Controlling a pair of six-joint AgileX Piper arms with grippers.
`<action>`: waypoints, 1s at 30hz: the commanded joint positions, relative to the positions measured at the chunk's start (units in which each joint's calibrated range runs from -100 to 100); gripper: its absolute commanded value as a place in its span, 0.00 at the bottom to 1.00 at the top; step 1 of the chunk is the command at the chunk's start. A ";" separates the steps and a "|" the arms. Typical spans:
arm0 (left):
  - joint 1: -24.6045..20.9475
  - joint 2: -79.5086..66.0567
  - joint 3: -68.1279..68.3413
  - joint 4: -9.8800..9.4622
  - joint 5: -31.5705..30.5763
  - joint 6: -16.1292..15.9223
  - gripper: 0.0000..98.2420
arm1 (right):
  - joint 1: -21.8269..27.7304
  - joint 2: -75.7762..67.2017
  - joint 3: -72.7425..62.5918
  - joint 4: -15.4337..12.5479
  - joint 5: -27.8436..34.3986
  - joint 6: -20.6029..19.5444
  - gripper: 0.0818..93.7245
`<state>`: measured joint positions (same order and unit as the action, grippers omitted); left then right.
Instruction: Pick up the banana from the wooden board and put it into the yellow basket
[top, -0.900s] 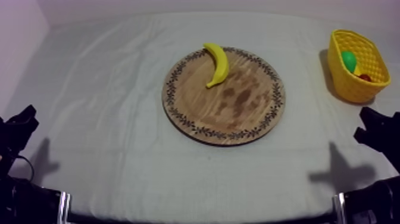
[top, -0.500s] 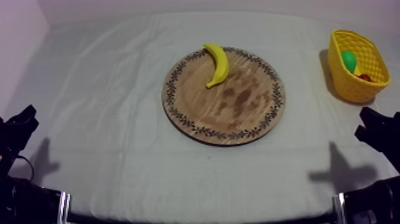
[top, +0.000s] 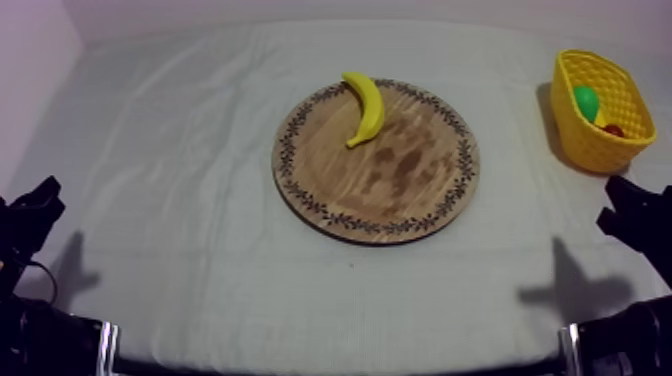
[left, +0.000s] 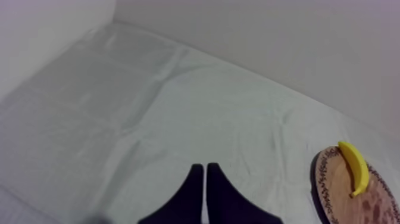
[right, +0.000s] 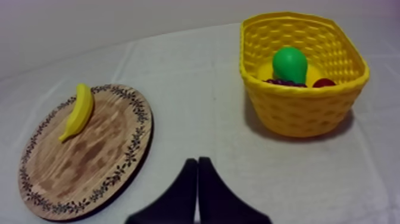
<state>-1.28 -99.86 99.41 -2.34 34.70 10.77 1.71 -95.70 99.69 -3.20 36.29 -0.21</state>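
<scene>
The banana (top: 364, 107) is lying at the wooden board's (top: 400, 195) far rim, its long axis pointing roughly away from the arms. The left claw (left: 205, 168) and the right claw (right: 197, 161) are sitting pinched narrow, empty. The right one is sitting nearer the yellow basket (top: 592, 152), with the banana ahead and to its left.

Lab-style test setup: cloth-covered table (top: 190, 210), bare pale wall (left: 286, 42).

Bare worktop (top: 190, 200) lies open all round the wooden board (top: 400, 185) and across to the yellow basket (top: 592, 150). The banana (top: 365, 106) at the board's far rim is clear from above. A pear (top: 586, 101), grapes (right: 286, 83) and a small red fruit (top: 613, 130) crowd the basket.
</scene>
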 joint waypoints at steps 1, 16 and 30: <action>0.01 0.03 0.04 0.02 -0.01 0.01 0.00 | -1.11 0.03 0.09 0.25 0.70 -0.23 0.01; 0.01 0.03 0.04 0.02 -0.01 0.00 0.00 | -16.25 14.88 -20.62 5.46 2.16 -6.92 0.01; 0.01 0.03 0.04 0.02 -0.01 0.00 0.00 | -20.24 66.32 -66.43 5.16 4.37 -10.32 0.01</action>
<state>-1.28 -99.86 99.41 -2.34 34.70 10.77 -18.42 -45.79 45.99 1.96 39.97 -10.26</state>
